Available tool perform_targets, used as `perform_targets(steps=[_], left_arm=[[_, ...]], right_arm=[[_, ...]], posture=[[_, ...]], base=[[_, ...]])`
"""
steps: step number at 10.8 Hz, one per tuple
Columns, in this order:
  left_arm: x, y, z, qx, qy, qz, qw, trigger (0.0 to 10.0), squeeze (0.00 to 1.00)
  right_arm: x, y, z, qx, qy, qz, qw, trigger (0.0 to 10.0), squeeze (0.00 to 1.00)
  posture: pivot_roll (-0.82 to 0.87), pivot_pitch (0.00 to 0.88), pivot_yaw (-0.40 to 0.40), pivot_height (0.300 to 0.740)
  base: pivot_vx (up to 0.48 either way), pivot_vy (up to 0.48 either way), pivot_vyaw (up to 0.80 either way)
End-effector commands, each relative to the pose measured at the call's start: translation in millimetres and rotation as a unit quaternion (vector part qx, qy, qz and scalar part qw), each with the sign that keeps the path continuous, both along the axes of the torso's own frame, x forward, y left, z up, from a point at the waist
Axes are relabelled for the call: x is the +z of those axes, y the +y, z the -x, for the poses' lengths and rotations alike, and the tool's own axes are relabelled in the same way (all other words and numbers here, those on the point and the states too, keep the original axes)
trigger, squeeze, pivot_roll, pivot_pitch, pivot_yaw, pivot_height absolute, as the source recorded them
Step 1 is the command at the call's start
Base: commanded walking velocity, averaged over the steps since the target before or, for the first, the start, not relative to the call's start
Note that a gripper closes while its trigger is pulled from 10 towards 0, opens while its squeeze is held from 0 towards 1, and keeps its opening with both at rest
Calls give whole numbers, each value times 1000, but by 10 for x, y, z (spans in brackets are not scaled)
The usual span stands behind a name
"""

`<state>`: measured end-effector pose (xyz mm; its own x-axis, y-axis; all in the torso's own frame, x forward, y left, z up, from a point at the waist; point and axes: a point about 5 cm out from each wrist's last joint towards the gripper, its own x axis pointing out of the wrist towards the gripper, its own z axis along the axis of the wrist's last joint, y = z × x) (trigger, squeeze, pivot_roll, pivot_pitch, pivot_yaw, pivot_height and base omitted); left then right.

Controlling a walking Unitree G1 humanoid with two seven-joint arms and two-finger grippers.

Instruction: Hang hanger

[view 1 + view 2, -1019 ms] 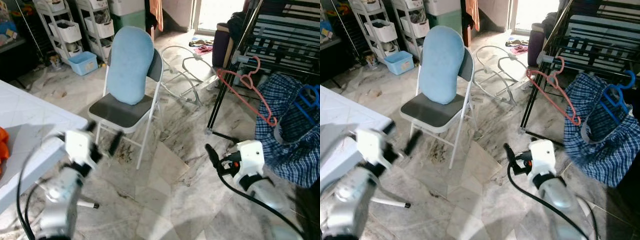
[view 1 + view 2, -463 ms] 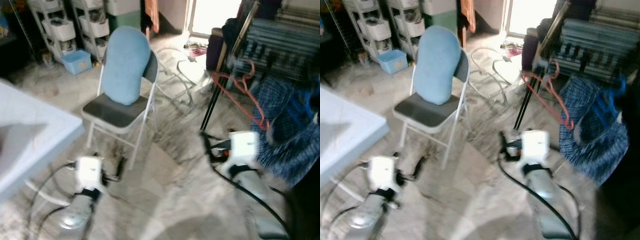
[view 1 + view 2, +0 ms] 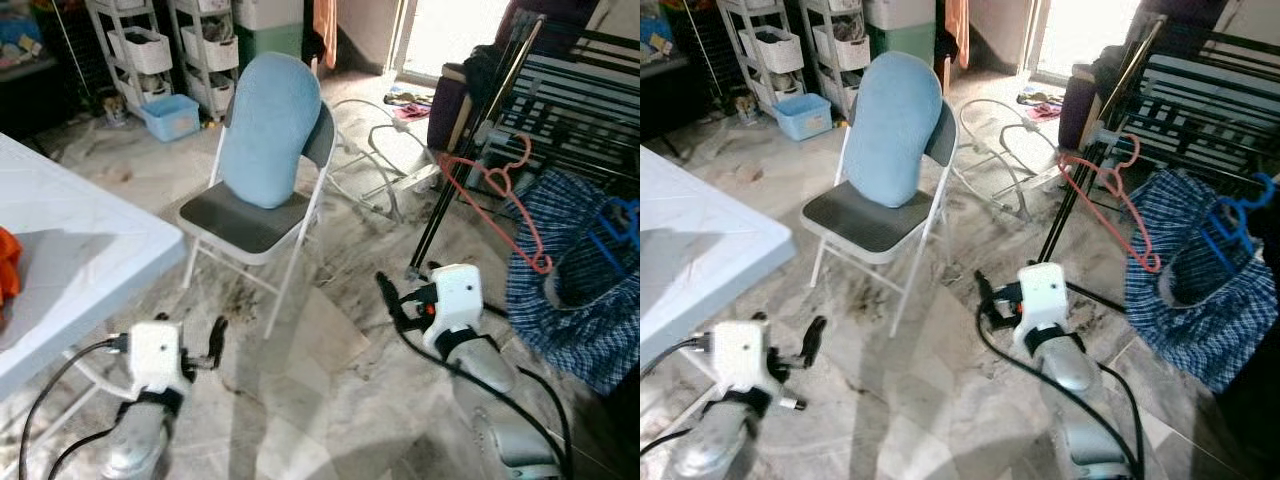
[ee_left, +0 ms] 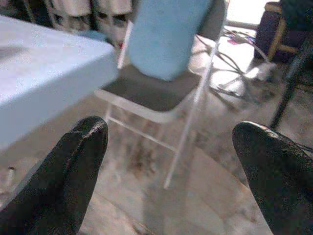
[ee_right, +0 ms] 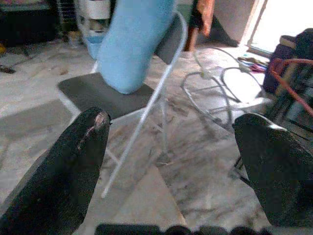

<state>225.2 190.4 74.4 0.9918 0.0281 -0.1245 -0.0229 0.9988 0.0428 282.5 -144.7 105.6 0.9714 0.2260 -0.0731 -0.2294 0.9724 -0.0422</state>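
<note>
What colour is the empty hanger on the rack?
Salmon pink hanger, clearest in the left eye view.

The hanger [image 3: 497,195] on the dark drying rack [image 3: 560,95] is salmon pink; a second hanger [image 3: 612,215] is bright blue, carrying a blue-and-white checked garment [image 3: 560,290]. The folding chair [image 3: 255,215] has a white frame, a grey seat and a pale blue cushion [image 3: 270,130]. The table [image 3: 70,250] is white with an orange cloth [image 3: 6,280] at its edge. The floor [image 3: 320,400] is grey-veined marble. Both grippers' fingers [image 4: 63,176] are black.
</note>
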Motion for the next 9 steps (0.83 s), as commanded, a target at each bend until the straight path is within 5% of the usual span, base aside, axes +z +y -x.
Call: perform_targets(steps=[1,2,5,9], left_arm=[[61,23,-2,25,-9,1,1000,10000,0],[60,16,4,32,0,-67,997,10000,0],[112,-15,-88,6,-12,-8,1000,10000,0],[98,28,-167,-13,3,-22,1000,10000,0]], right_arm=[[49,-35,-23,-11,-8,-2,1000,10000,0],[44,-2,-5,-4,-11,0,1000,10000,0],[74,50,-2,-21,-29,6,999,10000,0],[31,114,157,-48,-31,-12,998,10000,0]], posture=[[144,24,-75,740],[150,34,-74,740],[120,40,-34,740],[56,108,51,740]], base=[[0,0,0],[0,0,0],[0,0,267],[0,0,800]])
